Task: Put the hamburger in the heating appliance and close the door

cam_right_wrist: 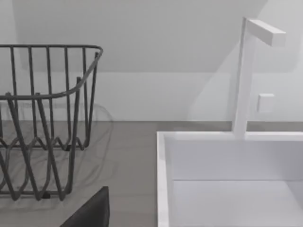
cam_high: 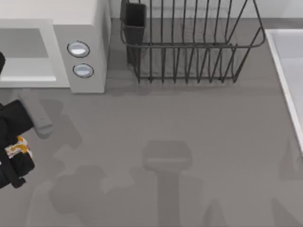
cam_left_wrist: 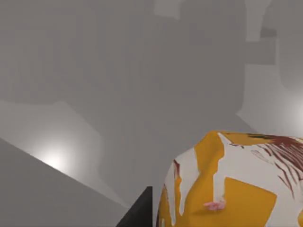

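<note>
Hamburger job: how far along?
Done: the hamburger is off the table, carried in the left gripper at the table's left edge. In hand: moving it toward the microwave, whose grey cavity faces the arm. Left: place it inside, then close the door.

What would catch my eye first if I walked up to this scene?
Probably the orange-and-white hamburger, held by the left arm's black tool at the table's left edge, in front of the white microwave. Next, the black wire dish rack at the back, and the white sink at the right.
</note>
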### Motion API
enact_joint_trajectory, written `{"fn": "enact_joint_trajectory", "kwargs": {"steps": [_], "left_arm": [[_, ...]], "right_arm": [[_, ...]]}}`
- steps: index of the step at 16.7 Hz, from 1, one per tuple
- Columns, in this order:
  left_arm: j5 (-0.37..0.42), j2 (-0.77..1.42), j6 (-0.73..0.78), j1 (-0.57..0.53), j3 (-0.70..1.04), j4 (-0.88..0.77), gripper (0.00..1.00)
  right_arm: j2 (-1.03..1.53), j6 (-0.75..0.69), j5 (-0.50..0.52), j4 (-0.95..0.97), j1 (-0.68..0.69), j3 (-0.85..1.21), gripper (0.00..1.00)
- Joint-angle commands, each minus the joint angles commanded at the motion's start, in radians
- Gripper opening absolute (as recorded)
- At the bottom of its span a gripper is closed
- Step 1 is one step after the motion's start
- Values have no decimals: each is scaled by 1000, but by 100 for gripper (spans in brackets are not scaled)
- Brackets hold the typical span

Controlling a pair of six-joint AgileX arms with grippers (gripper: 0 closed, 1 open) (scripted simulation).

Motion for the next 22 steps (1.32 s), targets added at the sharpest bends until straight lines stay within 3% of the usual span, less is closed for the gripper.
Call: {"fn": "enact_joint_trajectory", "kwargs": {"steps": [4,15,19,22], "left_arm": [[33,144,-129,55,2,337,0],[133,570,-597,245,-76,1492,0],[160,660,-725,296,-93,1747,0],[172,687,-772,315,-91,1827,0]], "right_arm": [[0,0,0,0,0,0,100],[0,0,0,0,0,0,100],[0,0,0,0,0,0,100],[0,0,0,0,0,0,100]]}}
